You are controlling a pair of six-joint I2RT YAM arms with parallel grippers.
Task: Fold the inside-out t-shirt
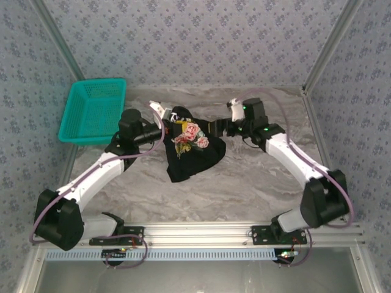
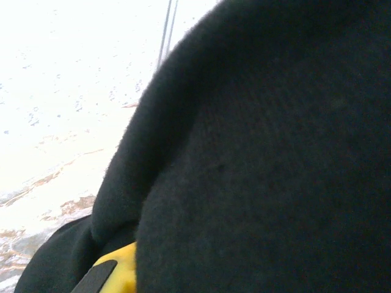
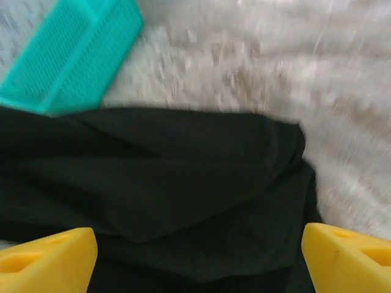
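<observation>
The inside-out t-shirt (image 1: 190, 152) lies bunched in the middle of the table, its pink, white and yellow floral print facing up. Its top edge is drawn up toward my left gripper (image 1: 166, 125), which appears shut on the cloth. In the left wrist view the black t-shirt (image 2: 263, 152) drapes close over the lens and hides the jaws, except one yellow finger (image 2: 116, 273) at the bottom. My right gripper (image 1: 215, 129) is at the shirt's right edge. It stands open (image 3: 198, 262), with its yellow fingers (image 3: 49, 259) wide apart above plain black folds (image 3: 183, 177).
A teal plastic basket (image 1: 95, 110) sits at the table's back left, and its corner (image 3: 67, 55) also shows in the right wrist view. Patterned walls and metal posts enclose the marbled table (image 1: 256, 183). Bare surface lies in front of the shirt.
</observation>
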